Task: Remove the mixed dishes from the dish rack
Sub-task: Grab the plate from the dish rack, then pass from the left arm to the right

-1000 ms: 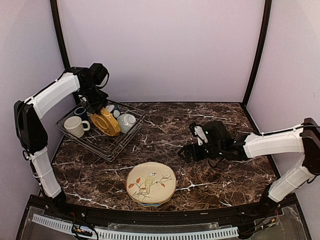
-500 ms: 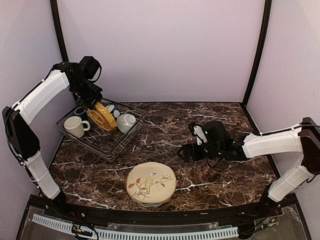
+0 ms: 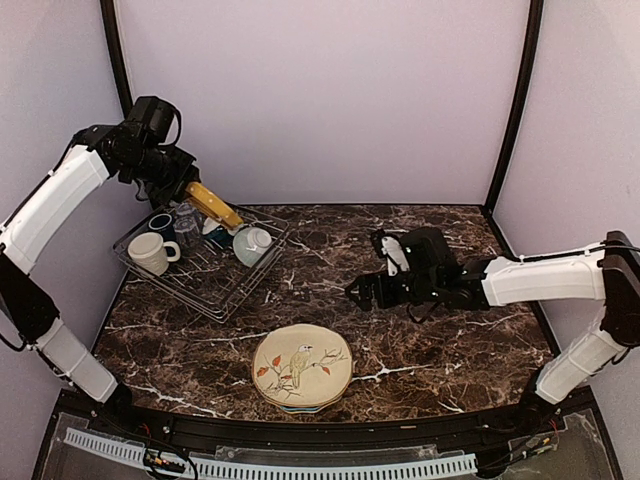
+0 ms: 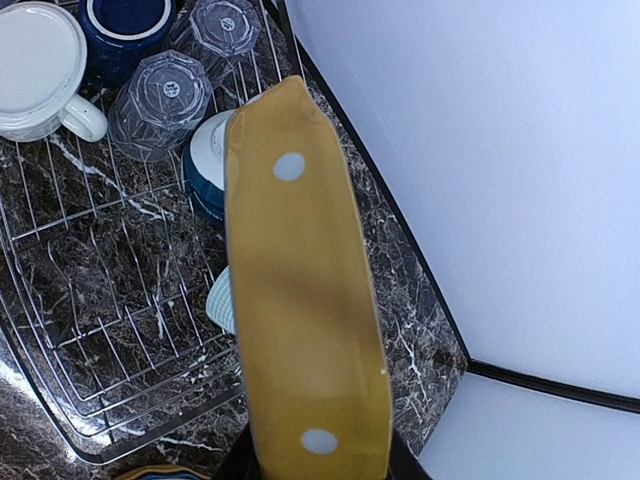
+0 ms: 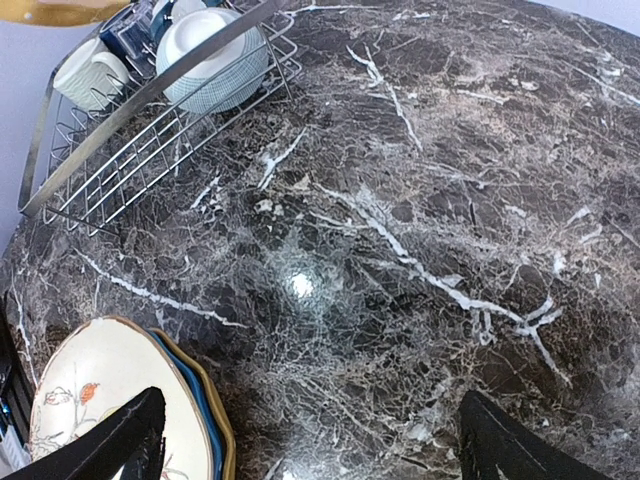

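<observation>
My left gripper is shut on the rim of a yellow white-dotted plate, holding it tilted in the air above the back of the dish rack. In the left wrist view the plate shows edge-on between the fingers. Still in the rack are a cream mug, a dark blue mug, a clear tumbler and a white bowl. My right gripper hangs open over the bare table at centre right, with nothing between its fingers.
A stack of plates, topped by a cream bird-patterned one, lies near the front edge; its rim sits in front of and to the left of my right gripper. A second tumbler and a blue-and-white bowl are in the rack. Walls close off the back and both sides.
My left arm has lifted the yellow plate up out of the rack. My right gripper has drifted a little left, still open.
</observation>
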